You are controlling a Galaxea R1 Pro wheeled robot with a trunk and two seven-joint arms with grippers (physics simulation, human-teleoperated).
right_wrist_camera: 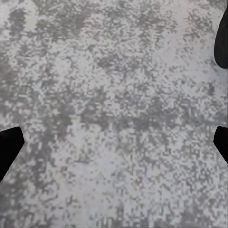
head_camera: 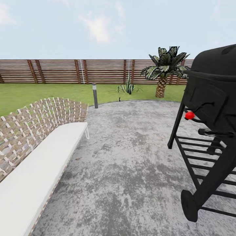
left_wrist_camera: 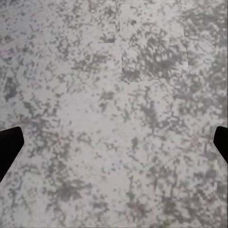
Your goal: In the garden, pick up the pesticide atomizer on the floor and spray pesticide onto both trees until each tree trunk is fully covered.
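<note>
Pesticide atomizer and both pale-trunked trees lay somewhere I could not place, so I had no bearing from either pincer to the sprayer and could not judge its long axis or which arm sat nearer.

From the head view, I looked across a mottled grey patio [head_camera: 131,157] toward the garden lawn [head_camera: 39,93] and the slatted wooden fence [head_camera: 65,70] at twelve o'clock. A short palm [head_camera: 163,70] stood at about one o'clock, a lamp post [head_camera: 95,95] at eleven, a white-cushioned woven lounger [head_camera: 36,164] at nine, and a black grill [head_camera: 213,124] close at three. My judgement: I needed to drive on between lounger and grill and search the grass.

In the left wrist view, the left pincer [left_wrist_camera: 114,145] hung released over bare paving, fingertips [left_wrist_camera: 9,147] wide apart, nothing between.

In the right wrist view, the right pincer [right_wrist_camera: 114,145] was likewise released and empty above paving.
</note>
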